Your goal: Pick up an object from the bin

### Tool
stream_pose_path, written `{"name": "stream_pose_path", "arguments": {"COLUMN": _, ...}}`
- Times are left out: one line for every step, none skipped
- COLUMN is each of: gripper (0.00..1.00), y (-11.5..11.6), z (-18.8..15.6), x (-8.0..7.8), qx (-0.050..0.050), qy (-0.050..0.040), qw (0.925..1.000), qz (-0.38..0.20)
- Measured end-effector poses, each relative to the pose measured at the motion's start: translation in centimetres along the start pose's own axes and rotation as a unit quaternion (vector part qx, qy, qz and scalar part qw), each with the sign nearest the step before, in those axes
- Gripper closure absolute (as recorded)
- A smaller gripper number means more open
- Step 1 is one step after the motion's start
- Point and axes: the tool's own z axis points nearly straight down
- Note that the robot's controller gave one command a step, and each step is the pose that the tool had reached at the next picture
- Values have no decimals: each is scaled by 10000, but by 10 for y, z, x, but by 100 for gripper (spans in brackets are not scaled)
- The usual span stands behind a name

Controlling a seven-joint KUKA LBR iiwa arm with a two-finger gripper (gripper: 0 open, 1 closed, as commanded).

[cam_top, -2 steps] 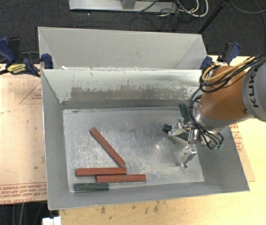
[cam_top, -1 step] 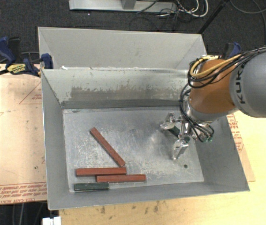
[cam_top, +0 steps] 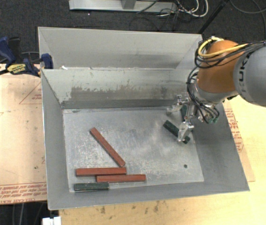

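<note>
**1. STATUS**
- Gripper (cam_top: 184, 135): low over the floor of the bin (cam_top: 123, 86), near the right edge, approx. midway btw. the near and far walls.
- Target: a short dark-green block (cam_top: 171, 126) lies on the floor there at a diagonal. Its right end runs under the gripper, touching or just beside it; which one cannot be told.
- Gripper open or closed: cannot tell from this angle. A grasp on the block is not confirmed.

**2. OTHER ITEMS**
- All are well apart from the gripper, toward the near left corner.
- Diagonal red-brown stick (cam_top: 107, 147).
- Paired red-brown sticks (cam_top: 101, 171), parallel to the near edge.
- Dark-green stick (cam_top: 91, 186), closest to the near edge.
- No interference expected.

**3. PROCEDURE (judgement)**
The step in hand is probably final alignment and closing on the block.
- a. Centre over the block's middle, not its end. An end grip would likely let it pivot or slip out.
- b. Turn the wrist so the closing line crosses the block's short side.
- c. Descend to just above the floor. Do not press hard on the metal.
- d. Close, then lift straight up, keeping clear of the sloped right wall.
- e. Check that the block rises w/ the gripper before moving away.
</note>
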Motion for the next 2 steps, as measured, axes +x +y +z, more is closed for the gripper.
{"name": "stream_pose_path", "arguments": {"gripper": 0, "y": -14, "z": -45, "x": 2, "qx": 11, "qy": 58, "qw": 9991, "qz": 417}}
{"name": "stream_pose_path", "arguments": {"gripper": 100, "y": -15, "z": 1, "x": 26, "qx": 19, "qy": -5, "qw": 9988, "qz": -488}}
